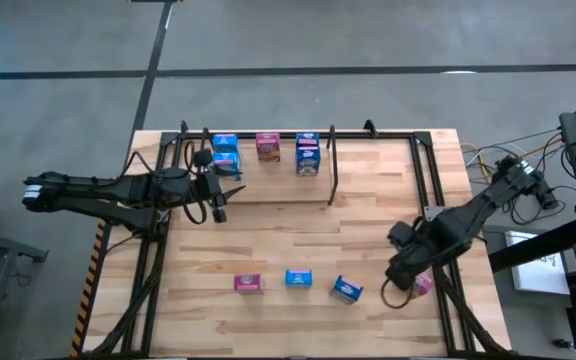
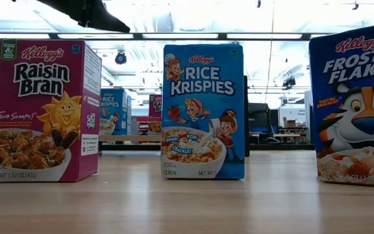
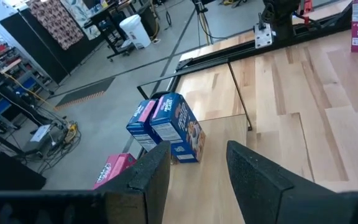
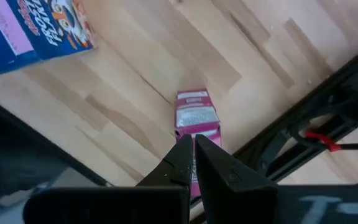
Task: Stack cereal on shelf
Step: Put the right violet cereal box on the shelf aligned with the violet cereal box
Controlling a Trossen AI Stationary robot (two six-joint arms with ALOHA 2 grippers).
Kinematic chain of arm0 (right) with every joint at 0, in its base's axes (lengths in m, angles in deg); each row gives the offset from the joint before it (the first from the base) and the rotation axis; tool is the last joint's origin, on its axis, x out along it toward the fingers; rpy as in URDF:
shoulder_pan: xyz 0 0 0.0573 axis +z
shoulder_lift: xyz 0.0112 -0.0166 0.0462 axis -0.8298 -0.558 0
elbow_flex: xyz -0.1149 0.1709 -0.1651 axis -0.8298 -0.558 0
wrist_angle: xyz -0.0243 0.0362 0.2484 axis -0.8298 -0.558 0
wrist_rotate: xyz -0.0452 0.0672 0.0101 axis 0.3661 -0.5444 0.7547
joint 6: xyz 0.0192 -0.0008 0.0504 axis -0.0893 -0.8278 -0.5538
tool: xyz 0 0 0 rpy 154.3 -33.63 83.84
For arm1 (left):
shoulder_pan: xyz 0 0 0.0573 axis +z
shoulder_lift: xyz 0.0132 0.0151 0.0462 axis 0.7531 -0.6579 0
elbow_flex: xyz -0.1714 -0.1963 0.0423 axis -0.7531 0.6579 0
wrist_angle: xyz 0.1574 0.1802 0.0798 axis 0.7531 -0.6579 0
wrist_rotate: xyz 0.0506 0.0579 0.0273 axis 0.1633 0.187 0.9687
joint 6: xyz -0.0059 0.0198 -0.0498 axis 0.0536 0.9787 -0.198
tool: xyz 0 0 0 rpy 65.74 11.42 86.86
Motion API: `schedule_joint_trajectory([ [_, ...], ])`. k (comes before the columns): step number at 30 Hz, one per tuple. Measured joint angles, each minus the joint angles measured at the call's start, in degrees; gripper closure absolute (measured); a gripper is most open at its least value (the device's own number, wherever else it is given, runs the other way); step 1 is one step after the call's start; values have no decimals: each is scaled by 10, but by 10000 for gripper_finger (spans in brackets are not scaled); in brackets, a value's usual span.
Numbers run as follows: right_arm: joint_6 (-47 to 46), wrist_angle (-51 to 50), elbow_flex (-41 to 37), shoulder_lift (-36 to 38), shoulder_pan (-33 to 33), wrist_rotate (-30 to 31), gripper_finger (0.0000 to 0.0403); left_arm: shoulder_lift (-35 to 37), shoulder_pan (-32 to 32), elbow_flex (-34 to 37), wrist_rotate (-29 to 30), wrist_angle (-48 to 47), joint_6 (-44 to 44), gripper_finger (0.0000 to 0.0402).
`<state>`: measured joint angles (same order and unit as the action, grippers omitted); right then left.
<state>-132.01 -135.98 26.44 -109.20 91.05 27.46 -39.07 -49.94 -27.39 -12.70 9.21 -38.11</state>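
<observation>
The right end effector [image 4: 193, 155] is pressed together above a pink cereal box [image 4: 196, 115], holding nothing; descending like that, it could topple the box. The left end effector [image 3: 197, 171] is spread, empty.

Grey concrete floor [image 1: 368, 40] around the table; bright ceiling strip lights [image 2: 193, 36] overhead.

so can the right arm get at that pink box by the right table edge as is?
Probably yes. The right tool hangs directly above the pink box, fingers shut, with bare wood around the box. The black frame runs close beside it, so it must open first.
</observation>
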Motion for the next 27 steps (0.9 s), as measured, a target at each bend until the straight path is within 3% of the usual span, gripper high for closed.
schedule_joint_trajectory([
  [5, -32, 19, -37, 42, 14, 0, 394, 0, 0, 0, 0, 1, 0, 261],
  [12, -40, 27, -42, 36, 31, 0, 381, 0, 0, 0, 0, 0, -10, 261],
  [20, -80, 26, -41, 27, 33, -16, 268, 0, 0, 0, 0, -1, -20, 261],
  [27, -33, 31, -41, 27, 34, -45, 178, 0, 0, 0, 0, -6, -24, 261],
])
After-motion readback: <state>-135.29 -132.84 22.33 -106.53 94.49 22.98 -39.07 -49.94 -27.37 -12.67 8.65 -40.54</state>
